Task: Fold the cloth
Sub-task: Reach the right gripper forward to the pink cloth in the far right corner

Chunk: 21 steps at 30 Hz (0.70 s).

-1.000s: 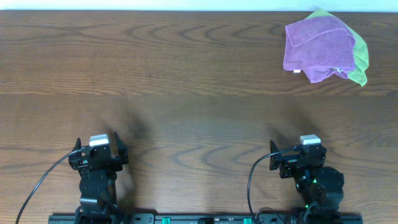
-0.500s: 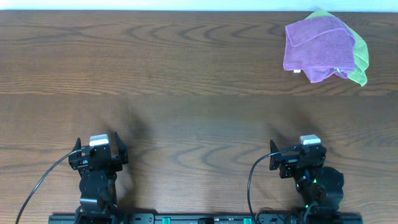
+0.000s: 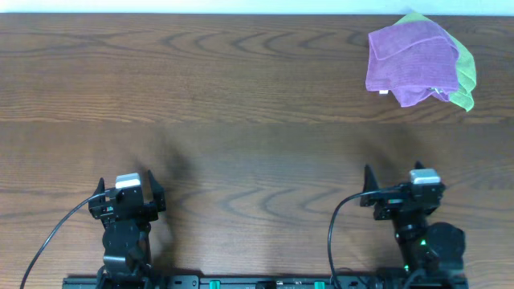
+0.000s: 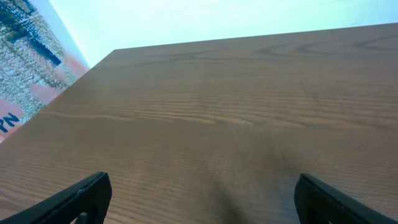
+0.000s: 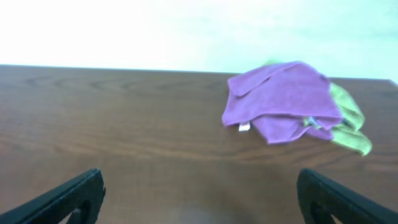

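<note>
A crumpled purple cloth lies at the far right corner of the wooden table, on top of a green cloth that peeks out at its right side. Both also show in the right wrist view, the purple cloth and the green cloth. My right gripper is open and empty near the front edge, far from the cloths. My left gripper is open and empty at the front left, with only bare table before it.
The wooden table reaches to a pale wall at the back. Its left edge shows in the left wrist view. Both arm bases stand at the front edge, the left arm and the right arm.
The right arm has shifted to the right and a little forward. The left arm and the cloths have not moved.
</note>
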{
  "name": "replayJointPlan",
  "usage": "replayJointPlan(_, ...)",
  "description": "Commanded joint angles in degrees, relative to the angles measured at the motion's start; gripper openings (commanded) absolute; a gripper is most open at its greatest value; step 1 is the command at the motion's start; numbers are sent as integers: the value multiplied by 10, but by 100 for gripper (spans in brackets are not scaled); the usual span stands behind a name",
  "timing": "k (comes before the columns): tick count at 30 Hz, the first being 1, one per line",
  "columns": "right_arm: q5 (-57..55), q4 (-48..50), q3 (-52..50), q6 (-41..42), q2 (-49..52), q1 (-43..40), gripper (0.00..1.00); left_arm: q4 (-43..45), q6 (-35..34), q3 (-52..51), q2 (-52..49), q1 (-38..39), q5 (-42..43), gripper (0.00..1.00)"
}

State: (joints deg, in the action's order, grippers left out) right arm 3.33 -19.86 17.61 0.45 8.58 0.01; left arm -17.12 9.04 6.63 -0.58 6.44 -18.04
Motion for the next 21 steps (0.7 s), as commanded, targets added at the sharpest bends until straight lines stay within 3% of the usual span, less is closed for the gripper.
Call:
replayJointPlan(1,-21,-2,44,6,49,-4,99,-16,2,-9,3,0,-4,95)
replayJointPlan(13,-60,16,184,6,209,-4,99,-16,2,-9,3,0,-4,95)
replayJointPlan(21,-110,95,199,42,257,-4,99,-16,2,-9,3,0,-4,95)
